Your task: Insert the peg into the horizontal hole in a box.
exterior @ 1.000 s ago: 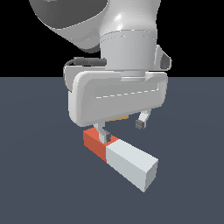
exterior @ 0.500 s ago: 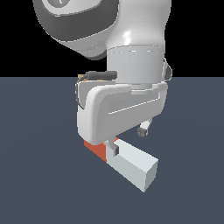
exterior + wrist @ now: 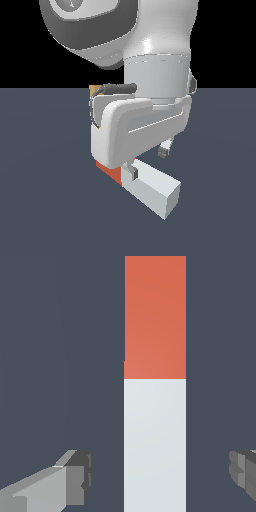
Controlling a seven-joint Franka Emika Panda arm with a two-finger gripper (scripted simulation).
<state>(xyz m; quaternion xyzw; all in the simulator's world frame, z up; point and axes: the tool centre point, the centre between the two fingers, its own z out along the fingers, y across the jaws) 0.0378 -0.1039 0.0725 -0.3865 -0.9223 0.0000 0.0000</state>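
The peg [image 3: 150, 187] is lying flat on the dark table [image 3: 45, 200], w/ its red-orange end tucked under the white arm body and its white-grey end pointing out toward the camera in the exterior view. In the wrist view the peg [image 3: 155, 381] is running straight through the middle of the pic, red-orange part and white-grey part meeting at a clean line.

The claw [image 3: 160, 476] is sitting spread wide around the white-grey section of the peg. One finger [image 3: 75, 483] is showing on one side of the peg and the other finger [image 3: 242, 471] on the opposite side, both w/ clear dark table showing btwn pad and peg, so neither is touching it. In the exterior view one finger [image 3: 131, 170] is hanging down just beside the peg near the colour join, and the other [image 3: 166, 148] is hanging on the far side of the peg; whether the tips are reaching table level can't be told, since the arm body is blocking most of it.

The box [image 3: 95, 90] is showing only as a small tan corner behind the claw housing, well beyond the peg's red-orange end. Its hole isn't visible from either view.

The arm's big grey-and-white joint is filling the upper part of the exterior view above the peg.
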